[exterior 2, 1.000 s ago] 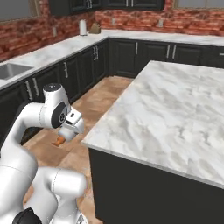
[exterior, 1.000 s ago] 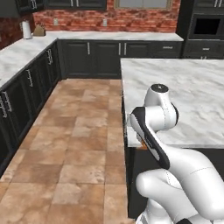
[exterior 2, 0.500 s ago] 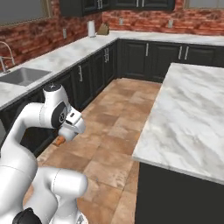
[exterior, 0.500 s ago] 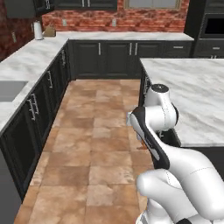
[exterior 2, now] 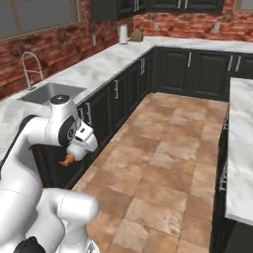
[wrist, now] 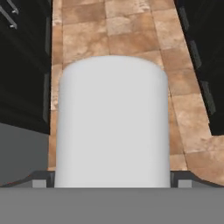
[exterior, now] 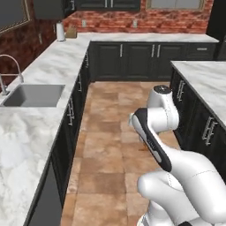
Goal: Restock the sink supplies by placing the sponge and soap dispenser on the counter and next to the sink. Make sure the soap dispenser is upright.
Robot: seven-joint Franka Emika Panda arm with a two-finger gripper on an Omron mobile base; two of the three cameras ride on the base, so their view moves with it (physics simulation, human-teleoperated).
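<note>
The soap dispenser (wrist: 113, 122) sits as a white cylinder between the gripper (wrist: 112, 183) fingers, its body rising straight up the hand view over the tiled floor (wrist: 127, 30). In the right base view its orange pump nozzle (exterior 2: 65, 159) pokes out below the hand, so I judge the bottle is carried pump-downward or on a slant. The jaws stand wide and are closed on the bottle's sides; I read this as a grip, not a free hand.

The sink (exterior: 34, 95) lies to the left of the arm in the left base view, sunk in the counter (exterior: 57, 66), with the faucet (exterior: 9, 73) at its far edge. A paper-towel roll (exterior: 60, 32) stands far down the counter near the brick wall.

To do this step well, I would lift the bottle clear of the counter edge, carry it over the bare marble just beside the basin, and rotate the wrist until the pump points up. I would lower until the base rests flat before letting go. The chief risk, in my judgement, is a tilted release that tips the bottle. I cannot locate the sponge.
</note>
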